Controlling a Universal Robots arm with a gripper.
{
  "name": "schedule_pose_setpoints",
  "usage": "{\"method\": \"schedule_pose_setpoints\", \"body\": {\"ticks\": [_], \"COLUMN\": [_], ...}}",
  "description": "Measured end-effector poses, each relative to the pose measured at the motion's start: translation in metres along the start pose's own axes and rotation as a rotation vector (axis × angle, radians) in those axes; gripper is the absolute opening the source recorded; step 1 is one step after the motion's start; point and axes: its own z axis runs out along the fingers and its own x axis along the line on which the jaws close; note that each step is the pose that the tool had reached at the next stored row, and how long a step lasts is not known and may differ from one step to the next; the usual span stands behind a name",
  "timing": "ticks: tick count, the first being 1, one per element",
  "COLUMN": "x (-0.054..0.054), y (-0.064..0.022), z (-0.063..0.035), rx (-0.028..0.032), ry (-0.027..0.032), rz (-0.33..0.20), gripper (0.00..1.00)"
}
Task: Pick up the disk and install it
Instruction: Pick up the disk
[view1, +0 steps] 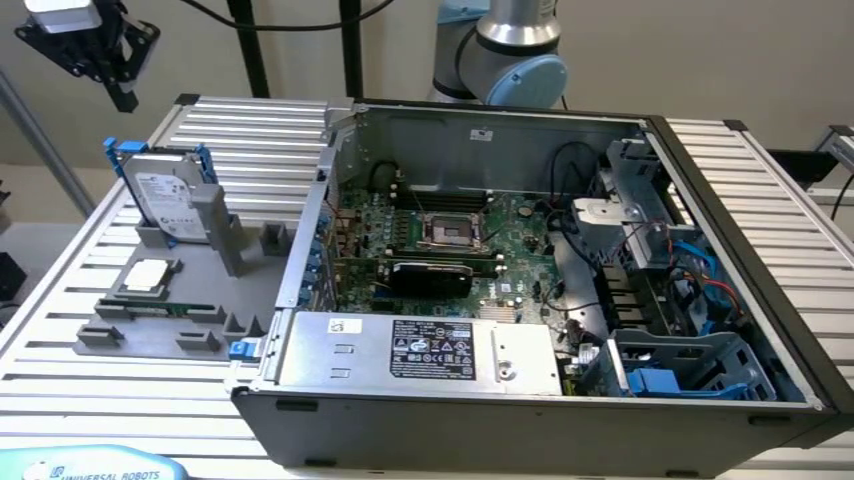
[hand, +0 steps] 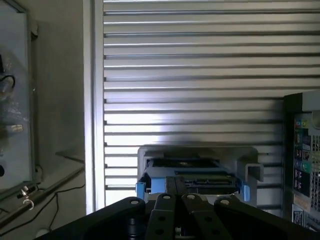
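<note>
Exterior view first, the operator asks: where is the disk?

Me: The disk (view1: 171, 205) stands on its edge in a grey holder (view1: 227, 245) on the slatted table (view1: 747, 190), just beside the open computer case (view1: 534, 425), on the exterior view's left of it. Its white label faces the camera and its blue frame sticks up above the holder.

Operator: And your hand?

Me: My gripper (view1: 123, 98) hangs in the air, higher than the case's rim and farther out from the case than the disk, on that same side. My fingers are pressed together on nothing (no contact with the disk, which is well apart from them).

Operator: What does the wrist view give you?

Me: My gripper (hand: 176, 187), tips together, with the disk (hand: 192, 172) just past it, seated in the holder (hand: 248, 170); a strip of the case (hand: 302, 150) shows at one edge.

Operator: Anything else near the case?

Me: A small silver chip (view1: 147, 275) lies in the holder, also on the exterior view's left of the case. Inside the case sit a silver box (view1: 427, 350) with a black label and a blue plastic cage (view1: 694, 365).
</note>
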Motion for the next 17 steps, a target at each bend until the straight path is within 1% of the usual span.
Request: {"method": "schedule_pose_setpoints", "body": {"ticks": [6,17], "x": [0.0,0.0], "y": [-0.0002,-0.0004], "z": [0.0036,0.008], "rx": [0.0002,0.0009], "ry": [0.0075,0.0169], "rz": [-0.108,-0.308], "gripper": [0.11,0.11]}}
